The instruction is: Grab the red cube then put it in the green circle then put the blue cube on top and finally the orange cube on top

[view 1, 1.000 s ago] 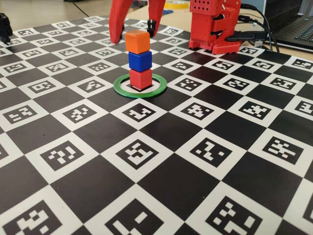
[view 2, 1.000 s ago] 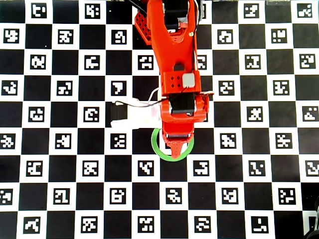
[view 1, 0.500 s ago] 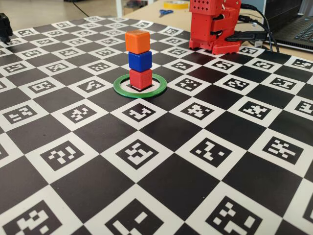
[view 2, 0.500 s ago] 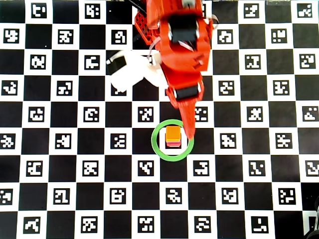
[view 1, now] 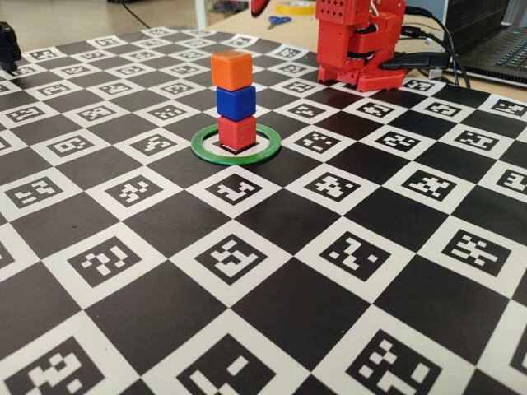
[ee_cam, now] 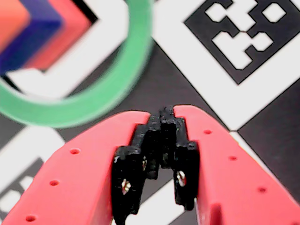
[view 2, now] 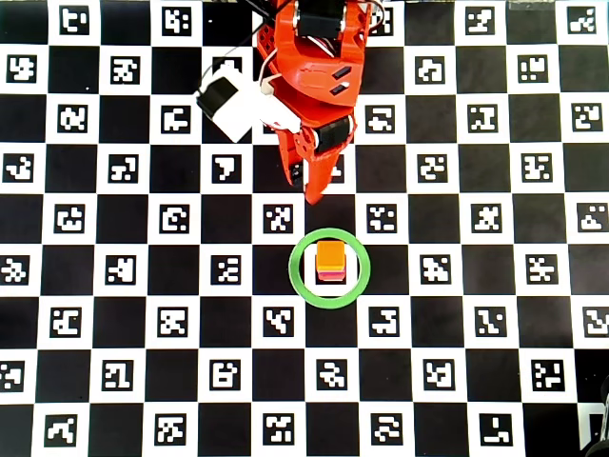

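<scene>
The red cube (view 1: 237,133) stands inside the green circle (view 1: 203,148). The blue cube (view 1: 235,102) sits on it and the orange cube (view 1: 230,70) sits on top, a three-cube tower. In the overhead view the orange cube (view 2: 329,254) hides the blue one; a sliver of the red cube (view 2: 329,275) shows inside the green circle (view 2: 300,286). My gripper (view 2: 312,195) is shut and empty, apart from the tower, its tip just outside the ring. In the wrist view the gripper (ee_cam: 161,112) is closed, with the ring (ee_cam: 93,101) and blurred cubes (ee_cam: 33,37) at upper left.
The red arm (view 1: 354,41) stands at the back right of the checkerboard marker mat (view 1: 272,222). Cables and a laptop (view 1: 494,41) lie behind the mat. A white camera block (view 2: 228,103) sticks out beside the arm.
</scene>
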Available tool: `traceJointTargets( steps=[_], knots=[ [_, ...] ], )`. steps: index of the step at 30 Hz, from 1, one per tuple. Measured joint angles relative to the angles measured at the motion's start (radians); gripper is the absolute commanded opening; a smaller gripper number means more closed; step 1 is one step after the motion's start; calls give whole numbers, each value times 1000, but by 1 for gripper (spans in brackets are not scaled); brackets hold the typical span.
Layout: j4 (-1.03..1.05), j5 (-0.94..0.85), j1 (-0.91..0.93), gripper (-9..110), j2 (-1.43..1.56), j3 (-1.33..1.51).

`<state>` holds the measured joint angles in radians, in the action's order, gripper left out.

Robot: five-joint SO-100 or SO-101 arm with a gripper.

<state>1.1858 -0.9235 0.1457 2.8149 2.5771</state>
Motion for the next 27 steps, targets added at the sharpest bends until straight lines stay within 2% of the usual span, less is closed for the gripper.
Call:
traceJointTargets(
  steps=[13, 27],
  knots=[
    [-114, -319, -60, -6, 275, 420],
    [67, -480, -89, -6, 456, 554]
  ],
)
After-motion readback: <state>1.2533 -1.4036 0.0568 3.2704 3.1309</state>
